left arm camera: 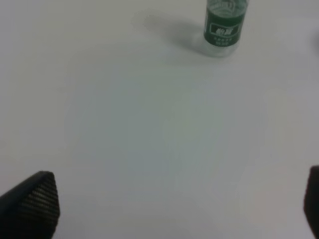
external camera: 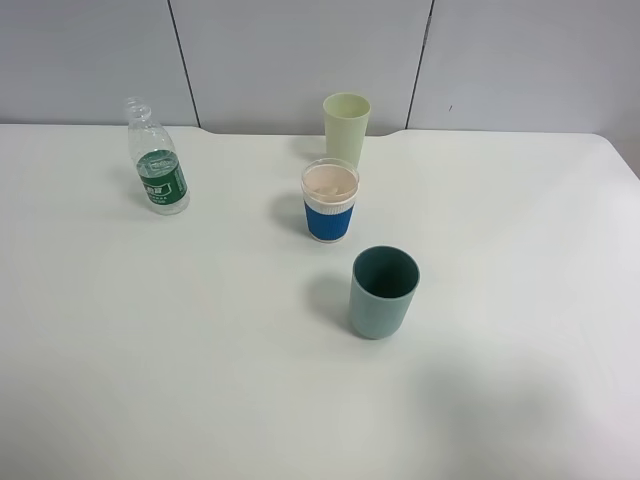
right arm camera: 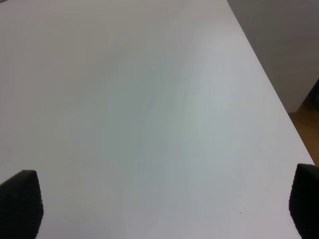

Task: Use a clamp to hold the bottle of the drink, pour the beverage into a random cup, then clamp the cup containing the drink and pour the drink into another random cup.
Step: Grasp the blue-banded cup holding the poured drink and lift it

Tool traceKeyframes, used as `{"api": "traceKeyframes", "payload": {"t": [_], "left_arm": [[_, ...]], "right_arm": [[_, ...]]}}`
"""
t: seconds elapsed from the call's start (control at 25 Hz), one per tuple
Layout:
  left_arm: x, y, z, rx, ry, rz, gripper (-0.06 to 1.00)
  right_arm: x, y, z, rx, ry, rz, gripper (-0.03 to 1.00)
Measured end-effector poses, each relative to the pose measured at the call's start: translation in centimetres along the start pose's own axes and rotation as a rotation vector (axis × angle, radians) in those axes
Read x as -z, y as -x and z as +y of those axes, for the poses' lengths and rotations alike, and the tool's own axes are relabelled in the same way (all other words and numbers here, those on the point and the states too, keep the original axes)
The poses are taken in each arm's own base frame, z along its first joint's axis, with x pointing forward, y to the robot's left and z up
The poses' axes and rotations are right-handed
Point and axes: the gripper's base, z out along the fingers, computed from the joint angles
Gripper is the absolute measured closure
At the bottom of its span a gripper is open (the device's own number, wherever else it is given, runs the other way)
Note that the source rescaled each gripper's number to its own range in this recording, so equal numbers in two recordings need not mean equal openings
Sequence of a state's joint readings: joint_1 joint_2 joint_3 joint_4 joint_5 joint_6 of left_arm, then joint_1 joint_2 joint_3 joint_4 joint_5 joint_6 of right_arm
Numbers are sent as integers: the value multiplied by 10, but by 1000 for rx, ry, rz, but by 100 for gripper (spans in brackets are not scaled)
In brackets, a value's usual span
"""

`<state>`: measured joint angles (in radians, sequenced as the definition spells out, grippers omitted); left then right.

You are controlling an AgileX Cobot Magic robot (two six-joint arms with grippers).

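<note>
Over a white table [external camera: 200, 380], the left gripper [left arm camera: 172, 204] is hanging with its jaws spread wide, gripping nothing and touching nothing. Only its two dark ribbed fingertips [left arm camera: 32, 204] are showing, at opposite corners of its wrist view. The right gripper [right arm camera: 162, 201] is likewise holding its jaws wide apart, empty, above plain tabletop.

Near the middle of the table, the blue-sleeved paper cup [external camera: 330, 203] is standing upright, with a white band under its rim and a pale beige inside. Well to the left of that cup, and a little farther back, the clear bottle [external camera: 158, 160] with a green label is standing upright. The left wrist view is showing it well apart from the fingertips, with open tabletop between.

Just behind the cup, a pale yellow-green cup [external camera: 346, 125] is standing near it, not touching. In front of the cup and slightly right, the grey-teal tumbler [external camera: 383, 292] is standing upright, apart from it.

Right of the cup, open tabletop is running to the table's right edge [right arm camera: 269, 79], with brown floor [right arm camera: 306, 122] beyond. Behind the cup, grey wall panels [external camera: 300, 60] are closing off the far side.
</note>
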<state>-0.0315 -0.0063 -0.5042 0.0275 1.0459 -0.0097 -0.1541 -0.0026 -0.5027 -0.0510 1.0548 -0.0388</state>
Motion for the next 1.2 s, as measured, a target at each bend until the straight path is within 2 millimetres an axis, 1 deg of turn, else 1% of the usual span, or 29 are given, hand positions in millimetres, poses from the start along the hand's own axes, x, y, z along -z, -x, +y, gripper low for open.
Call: {"api": "traceKeyframes", "payload": {"t": [1.2], "left_arm": [[0,0,0,2,0,0,-5]], "right_arm": [[0,0,0,0,0,0,-2]]}}
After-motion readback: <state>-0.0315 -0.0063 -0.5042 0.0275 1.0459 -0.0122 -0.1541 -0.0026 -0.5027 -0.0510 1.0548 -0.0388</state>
